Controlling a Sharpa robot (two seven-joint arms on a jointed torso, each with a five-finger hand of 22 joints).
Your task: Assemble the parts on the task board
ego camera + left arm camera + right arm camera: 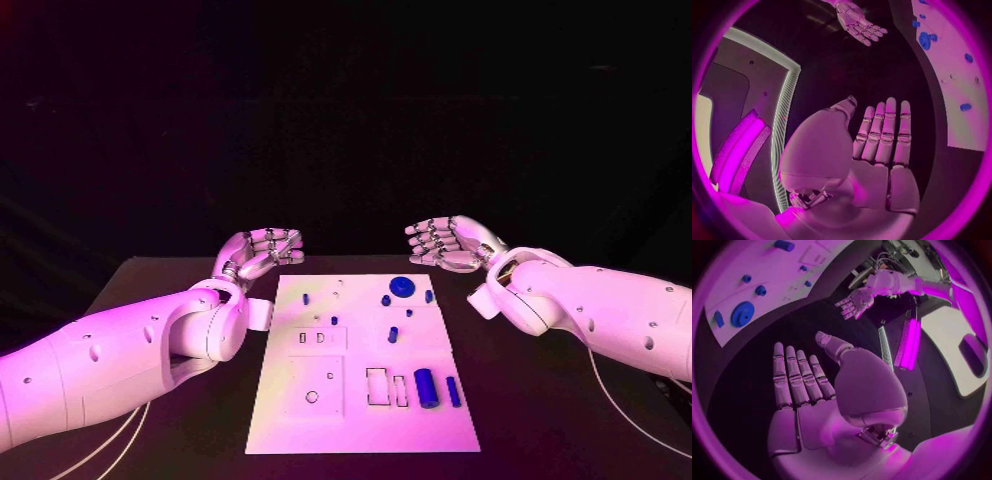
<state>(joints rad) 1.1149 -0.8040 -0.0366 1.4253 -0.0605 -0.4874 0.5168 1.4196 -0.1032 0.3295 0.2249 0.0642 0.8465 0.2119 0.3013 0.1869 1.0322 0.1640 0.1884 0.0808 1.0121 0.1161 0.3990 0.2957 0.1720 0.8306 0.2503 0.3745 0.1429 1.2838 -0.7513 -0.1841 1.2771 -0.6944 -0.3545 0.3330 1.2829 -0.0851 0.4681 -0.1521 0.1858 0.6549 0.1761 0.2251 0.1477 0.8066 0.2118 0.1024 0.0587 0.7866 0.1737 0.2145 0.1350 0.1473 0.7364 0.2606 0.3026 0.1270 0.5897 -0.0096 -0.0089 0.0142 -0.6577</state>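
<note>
The white task board [361,425] lies flat in the middle of the table. On its far part lie a round blue gear [402,287] and several small blue pegs [392,335]. Near its front right, a blue cylinder [426,384] and a thin blue bar [453,391] lie beside rectangular slots. My left hand [260,252] hovers off the board's far left corner, palm down, fingers close together, holding nothing. My right hand [450,243] hovers off the far right corner, likewise empty. The wrist views show the left hand [879,145] and the right hand [811,385] with straight fingers and bare palms.
The black table [159,290] surrounds the board, with bare strips on both sides. My forearms lie over those strips. The table's far edge runs just behind both hands. Thin white cables [116,440] hang near the front left.
</note>
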